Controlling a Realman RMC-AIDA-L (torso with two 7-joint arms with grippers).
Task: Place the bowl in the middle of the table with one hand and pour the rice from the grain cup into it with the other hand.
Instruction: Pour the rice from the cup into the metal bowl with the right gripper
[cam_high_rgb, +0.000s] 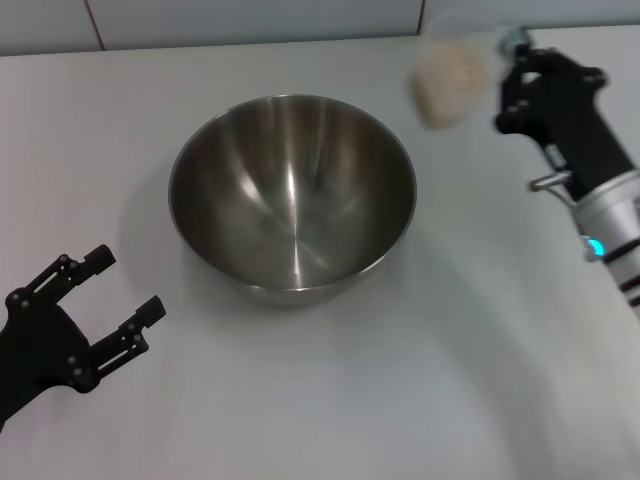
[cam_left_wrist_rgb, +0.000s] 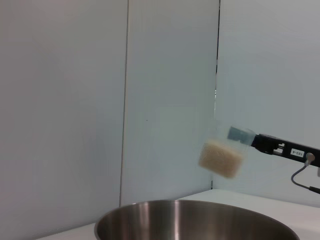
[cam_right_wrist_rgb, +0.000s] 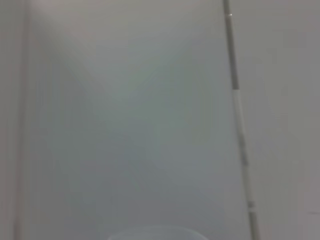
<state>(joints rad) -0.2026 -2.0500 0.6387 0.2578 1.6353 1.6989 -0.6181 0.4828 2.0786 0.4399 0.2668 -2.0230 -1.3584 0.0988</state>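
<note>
The steel bowl (cam_high_rgb: 292, 195) stands empty in the middle of the white table (cam_high_rgb: 330, 400). Its rim also shows in the left wrist view (cam_left_wrist_rgb: 195, 220). My right gripper (cam_high_rgb: 512, 75) is shut on the grain cup (cam_high_rgb: 452, 75) and holds it in the air to the right of the bowl, beyond its far right rim. The cup is tilted and the rice (cam_high_rgb: 448, 82) lies inside it. The cup (cam_left_wrist_rgb: 224, 154) and rice (cam_left_wrist_rgb: 220, 159) also show in the left wrist view, above the bowl's rim. My left gripper (cam_high_rgb: 108, 312) is open and empty at the near left of the bowl.
A tiled wall (cam_high_rgb: 250, 20) runs along the table's far edge. The wall (cam_left_wrist_rgb: 150, 100) fills the left wrist view behind the bowl. The right wrist view shows wall and, at the bottom edge, the cup's rim.
</note>
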